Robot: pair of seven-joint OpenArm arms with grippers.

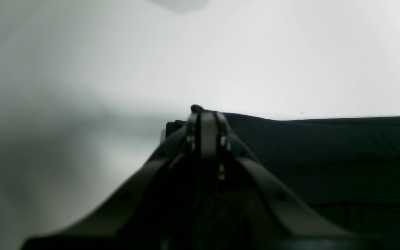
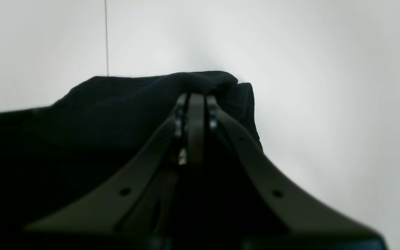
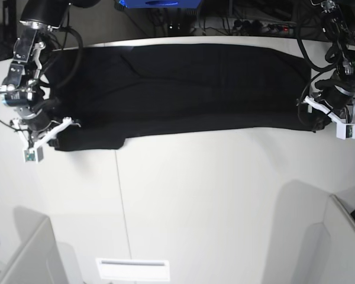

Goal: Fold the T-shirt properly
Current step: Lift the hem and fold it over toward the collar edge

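A: Where's the T-shirt (image 3: 183, 89)?
B: Spread across table's (image 3: 213, 195) far side; left gripper (image 3: 315, 120) & right gripper (image 3: 52, 137) both pinch near corners.
A: Risk?
B: Uneven pull, so crooked fold, or slipped corner.

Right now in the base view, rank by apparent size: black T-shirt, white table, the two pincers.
1. The white flat table, largest.
2. The large black cloth T-shirt, spread in a wide band across the far side.
3. The left pincer and right pincer: both small and look alike, so no ranking between them.
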